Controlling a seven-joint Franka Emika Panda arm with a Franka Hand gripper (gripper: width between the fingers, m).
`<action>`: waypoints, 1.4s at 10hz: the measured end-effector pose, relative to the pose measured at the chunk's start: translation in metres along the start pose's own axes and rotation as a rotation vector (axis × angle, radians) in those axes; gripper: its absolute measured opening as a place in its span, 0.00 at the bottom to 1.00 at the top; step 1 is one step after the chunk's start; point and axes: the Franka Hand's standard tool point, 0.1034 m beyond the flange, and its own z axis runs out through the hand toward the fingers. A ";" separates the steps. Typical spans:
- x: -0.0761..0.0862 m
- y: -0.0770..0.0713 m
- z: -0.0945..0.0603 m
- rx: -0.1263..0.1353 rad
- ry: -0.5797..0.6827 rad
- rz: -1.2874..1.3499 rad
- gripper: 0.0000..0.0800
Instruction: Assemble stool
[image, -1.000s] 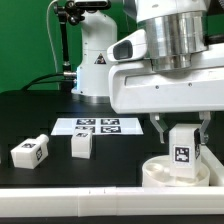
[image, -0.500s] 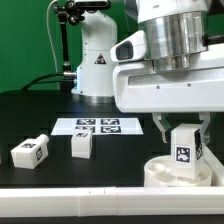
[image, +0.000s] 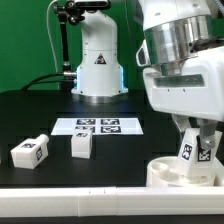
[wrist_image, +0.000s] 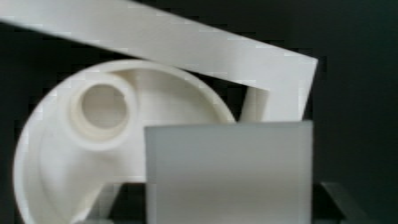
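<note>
Exterior view: the stool lies in separate white plastic parts on the black desk (image: 50, 112). The seat (image: 163, 172), a short round ring with a smooth matte rim, sits at about four o'clock, close against the white rail (image: 80, 190) that runs along the desk's near edge. The hand (image: 200, 142) is pinching the third leg (image: 201, 156) between its dark fingers. This small blocky piece carries a black-and-white square tag and leans slightly over the seat; whether its lower end touches the ring cannot be told. A loose leg (image: 30, 151) lies at about eight o'clock, and the second loose leg (image: 82, 145) lies just beside it toward the centre. Both are squarish and tagged, well apart from the seat. The flat marker board (image: 100, 126) lies behind them. In the wrist view the seat (wrist_image: 71, 150) shows a round hole and gently curved walls, the leg (wrist_image: 228, 170) is a plain greyish flat face close in front of it, and the rail (wrist_image: 214, 50) is a sharp-edged angle beyond.
</note>
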 end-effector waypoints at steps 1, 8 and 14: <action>-0.002 0.000 0.000 0.004 -0.010 0.088 0.43; -0.012 -0.006 -0.007 0.002 -0.045 0.164 0.80; -0.011 -0.008 -0.008 0.014 -0.043 -0.226 0.81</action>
